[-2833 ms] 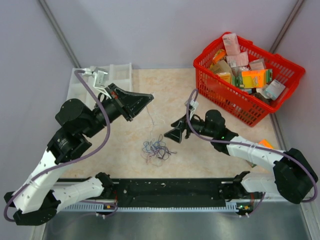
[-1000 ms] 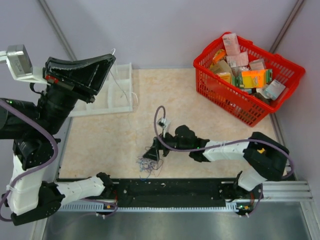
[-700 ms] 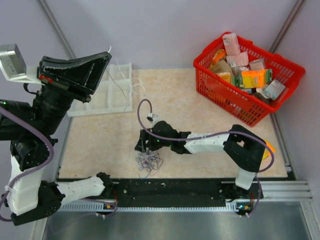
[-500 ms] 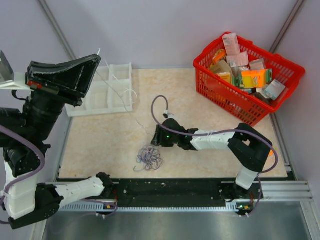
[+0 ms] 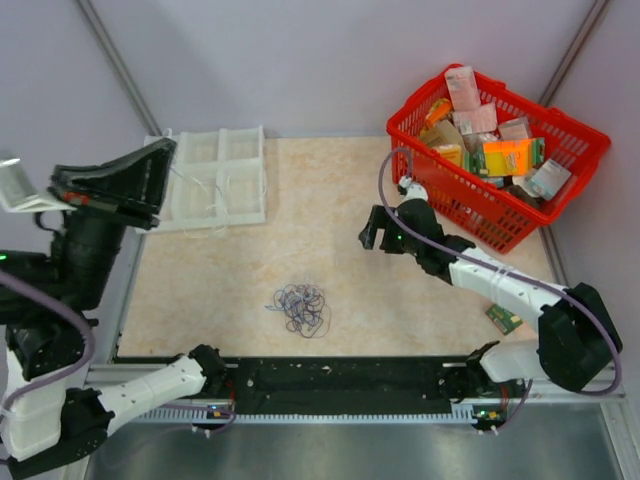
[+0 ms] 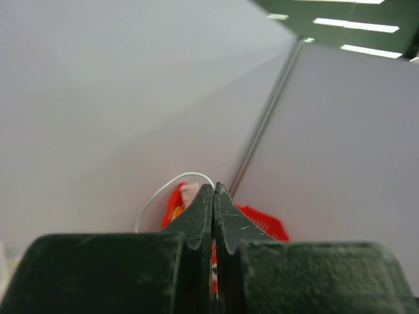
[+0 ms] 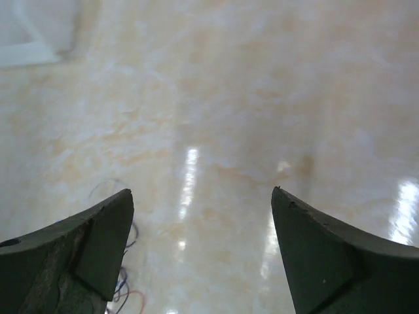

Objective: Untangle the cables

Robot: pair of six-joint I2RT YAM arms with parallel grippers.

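Step in hand, by judgement: carrying off one freed strand, the rest of the knot not yet sorted.

Left pincer (image 6: pixel 214 196): pressed together at the tips, pinching a pale cable (image 6: pixel 163 185) arcing out to one side. Held high, about over the far left corner of the white tray (image 5: pixel 235 195).

Right pincer (image 7: pixel 201 193): spread wide, holding nothing, hanging over bare worktop (image 5: pixel 400 310), to the right of the tray and well apart from it.

Knot of cables (image 5: pixel 300 305): dark and blue-purple loops in a small heap, flat on the worktop, nearer the arm bases than the tray and off its near right corner. Well apart from both pincers; only a few outer loops visible at the lower left of the right wrist view.

Next move, as judged: bringing the spread pincer back over the knot for a single outer loop, then setting the pale cable down by the tray. Fine strands; risk of lifting the whole heap instead of one.
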